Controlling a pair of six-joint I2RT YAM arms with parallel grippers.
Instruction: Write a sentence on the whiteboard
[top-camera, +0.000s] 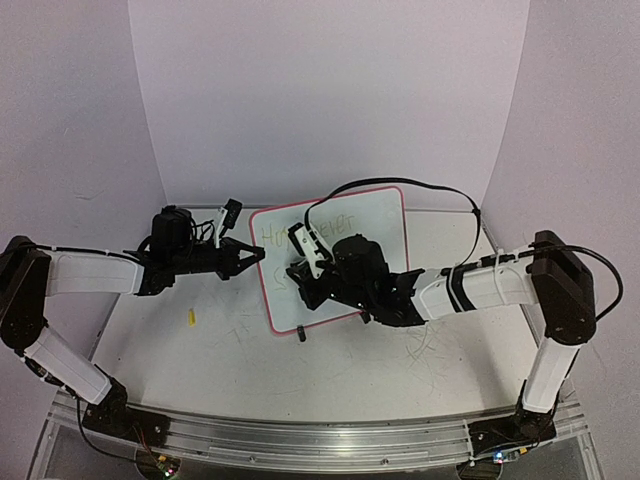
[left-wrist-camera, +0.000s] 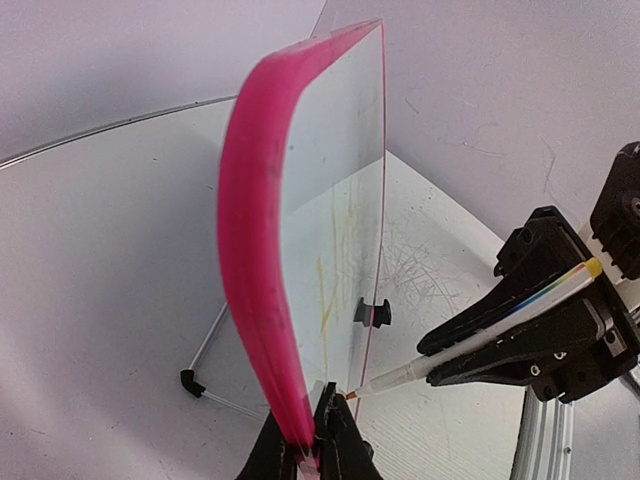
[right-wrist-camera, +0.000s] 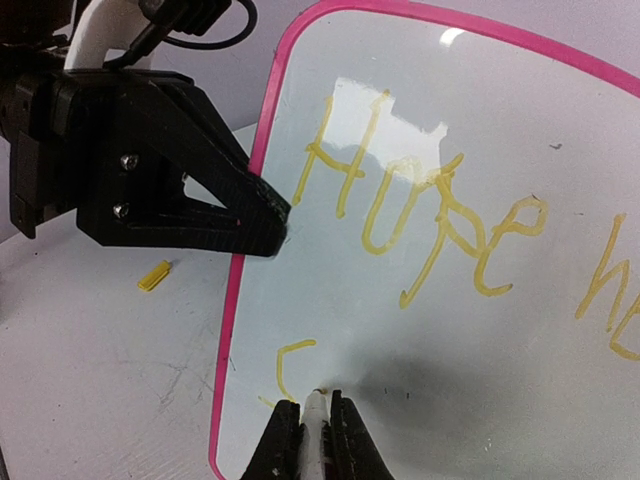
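Right wrist view: right tool (right-wrist-camera: 308, 440) closed on marker (right-wrist-camera: 315, 412), tip touching whiteboard (right-wrist-camera: 470, 390) | sentence (right-wrist-camera: 420, 215) shows "Hope" (one yellow stroke below) | left tool (right-wrist-camera: 272, 215) clamps the whiteboard's pink edge | whiteboard stands tilted on bench (right-wrist-camera: 100, 380).

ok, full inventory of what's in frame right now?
whiteboard: one, white with a pink frame, mid-table
writing: two lines, yellow, on the board; the top starts "Hope", the second is barely begun
marker: one, white with a rainbow stripe, tip at the board
cap-like piece: one, yellow, on the table left of the board
clips: two visible, black, on the board's near edge
scratch marks: many, grey, on the tabletop
table: one, white
cable: one, black, arching past the board's far edge to the right arm
left gripper: black, clamped on the board's left edge
right gripper: black, clamped on the marker
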